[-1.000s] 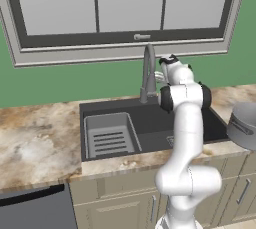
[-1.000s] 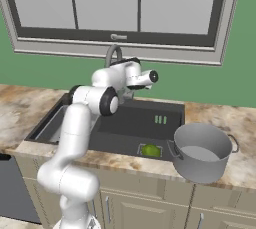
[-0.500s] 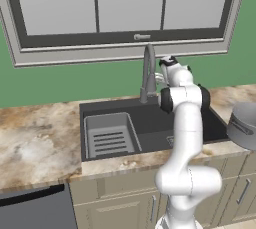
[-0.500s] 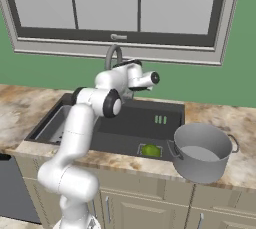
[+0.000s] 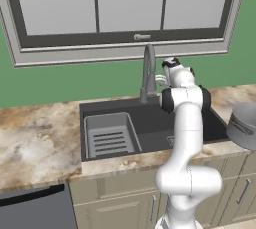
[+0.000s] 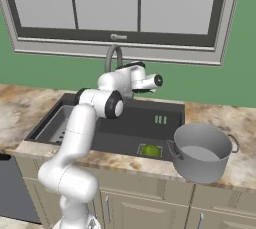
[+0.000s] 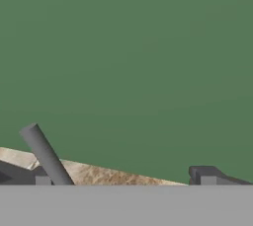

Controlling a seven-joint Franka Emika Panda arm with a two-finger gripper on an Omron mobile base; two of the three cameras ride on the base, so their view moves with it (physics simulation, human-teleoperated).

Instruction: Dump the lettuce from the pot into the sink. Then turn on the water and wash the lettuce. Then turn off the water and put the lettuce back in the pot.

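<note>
Lettuce (image 6: 150,150) in sink (image 6: 127,123), front edge, just left of pot (image 6: 201,150) on tabletop (image 6: 235,123). Pincer (image 6: 156,80) wide open, empty, up by faucet (image 6: 113,58). Faucet lever (image 7: 45,155) just left of pincer, tilted.

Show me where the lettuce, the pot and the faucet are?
lettuce (image 6: 150,150), right base view, on its green top, lying in the sink.
pot (image 6: 200,165), right base view, on its grey outer wall.
faucet (image 5: 148,68), left base view, on its upright grey neck.
</note>
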